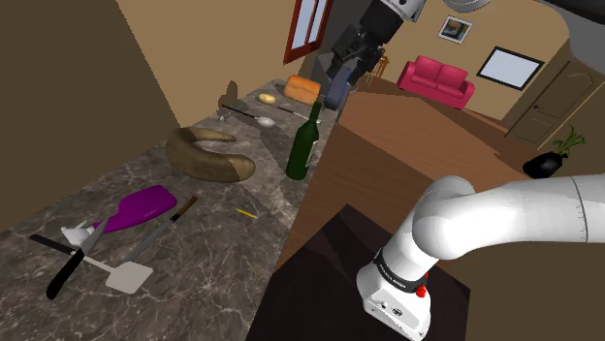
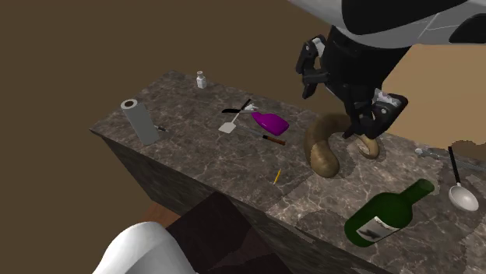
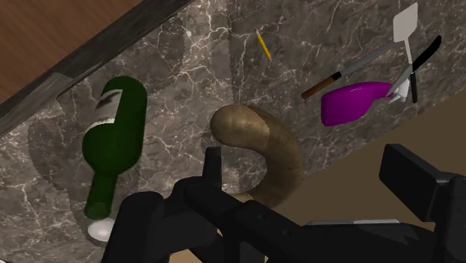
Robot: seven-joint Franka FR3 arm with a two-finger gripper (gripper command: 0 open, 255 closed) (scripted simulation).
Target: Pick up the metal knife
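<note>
Grey-bladed and brown-handled, the knife [image 1: 160, 232] lies on the counter [image 1: 223, 281], lower left in the shoulder view, beside a purple scoop [image 1: 145, 205]. Our tool [image 3: 305, 161] hangs spread, well apart. We judge the approach comes next: cross over, then descend.

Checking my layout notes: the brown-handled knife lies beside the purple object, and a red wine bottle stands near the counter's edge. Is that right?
Not quite. The wine bottle is green, not red, as the shoulder view shows. The rest holds: it stands near the counter's edge, and the brown-handled knife lies beside the purple object.
</note>
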